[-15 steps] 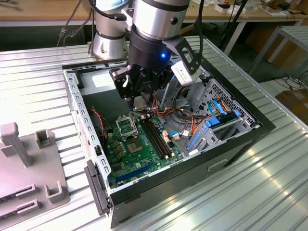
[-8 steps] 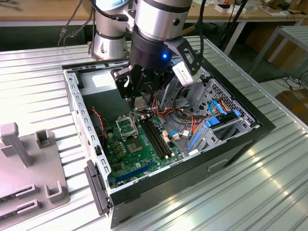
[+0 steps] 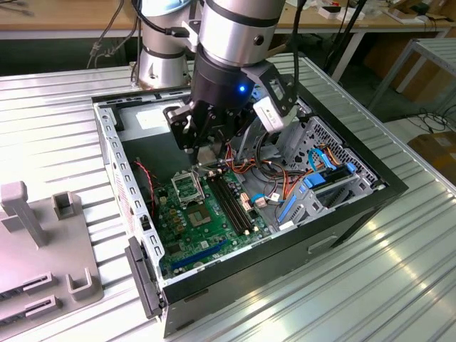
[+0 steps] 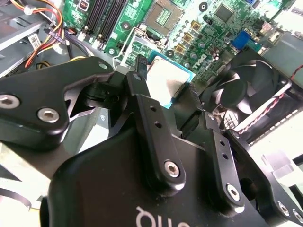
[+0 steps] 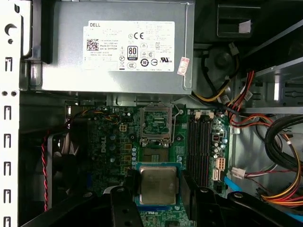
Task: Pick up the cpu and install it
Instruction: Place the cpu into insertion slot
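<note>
Claw (image 5: 158, 185): clenched on cpu, one finger (image 5: 129, 182) at each of two opposite edges; seen in both wrist views.
Cpu (image 5: 158, 183): thin square, silver-grey face showing, held level above board, not touching it.
Socket (image 5: 156, 120): silver frame on board, apart from cpu, betw. cpu and PSU.
PSU (image 5: 118, 47): grey box along case wall.
Board (image 3: 206, 228): green, inside open black case (image 3: 342, 214).
Case: sits on ribbed metal counter (image 3: 57, 128).
Arm (image 3: 235, 35): ext. view, reaches down into case.
</note>
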Tool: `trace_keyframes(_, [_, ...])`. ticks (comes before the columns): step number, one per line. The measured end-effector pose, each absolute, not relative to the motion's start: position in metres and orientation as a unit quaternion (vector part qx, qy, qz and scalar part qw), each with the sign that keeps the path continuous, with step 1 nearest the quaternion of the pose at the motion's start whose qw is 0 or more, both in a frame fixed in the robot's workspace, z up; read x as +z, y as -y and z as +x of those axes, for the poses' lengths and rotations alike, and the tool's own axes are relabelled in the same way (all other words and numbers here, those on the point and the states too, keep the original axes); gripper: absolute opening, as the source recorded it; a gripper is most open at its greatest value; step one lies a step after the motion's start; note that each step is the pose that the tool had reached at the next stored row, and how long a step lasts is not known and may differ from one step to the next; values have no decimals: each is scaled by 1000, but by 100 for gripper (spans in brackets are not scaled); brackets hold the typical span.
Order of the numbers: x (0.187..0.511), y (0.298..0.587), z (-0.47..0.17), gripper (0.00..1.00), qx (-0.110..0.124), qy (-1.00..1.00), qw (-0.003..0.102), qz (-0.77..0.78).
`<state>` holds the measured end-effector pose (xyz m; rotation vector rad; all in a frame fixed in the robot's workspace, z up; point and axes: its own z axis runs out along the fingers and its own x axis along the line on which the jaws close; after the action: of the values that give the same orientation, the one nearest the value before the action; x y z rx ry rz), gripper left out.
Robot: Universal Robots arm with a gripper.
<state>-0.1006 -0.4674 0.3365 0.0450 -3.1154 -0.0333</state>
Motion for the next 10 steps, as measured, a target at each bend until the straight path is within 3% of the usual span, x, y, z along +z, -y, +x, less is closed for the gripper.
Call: trace_keyframes(10, [312, 470, -100, 47, -11, 1000, 14, 14])
